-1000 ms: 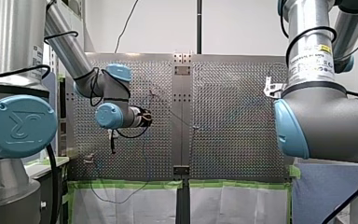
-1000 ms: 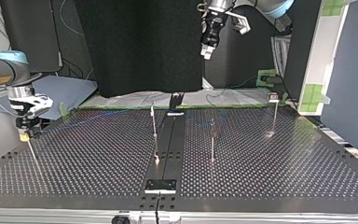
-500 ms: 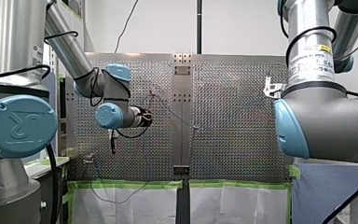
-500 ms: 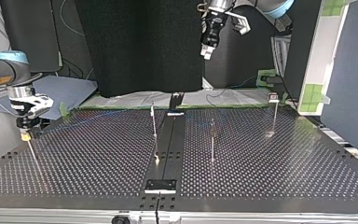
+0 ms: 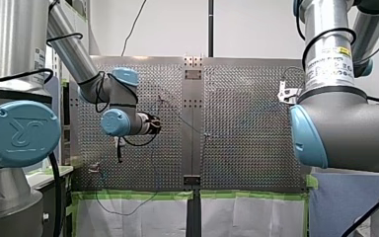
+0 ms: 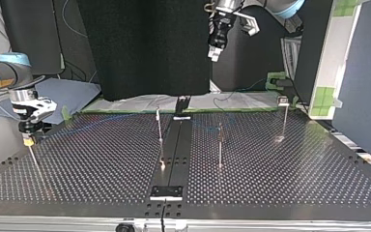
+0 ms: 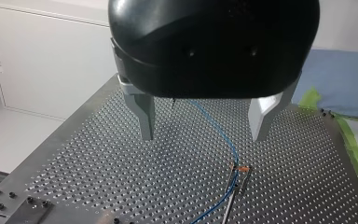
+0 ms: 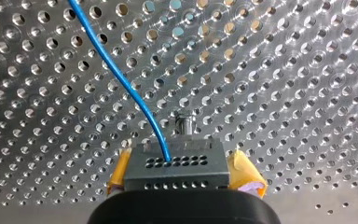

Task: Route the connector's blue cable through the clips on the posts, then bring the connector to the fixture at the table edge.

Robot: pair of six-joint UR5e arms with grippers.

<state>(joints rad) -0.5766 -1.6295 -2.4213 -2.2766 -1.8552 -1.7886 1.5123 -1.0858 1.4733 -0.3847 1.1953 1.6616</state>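
Right wrist view showed my right pincer closed on the connector, its yellow pads pressed against the block's two ends. The connector was a small grey block with rows of holes in its face. The blue cable left one hole and curved away over the perforated surface. The connector hung over a slim pin near the surface's side edge. Routing looked finished, since the cable sat in a clip below my left pincer, which stood wide open and empty, high up. Delivery to the fixture seemed in hand. The next move would call for a slow, aligned descent without tugging the cable.
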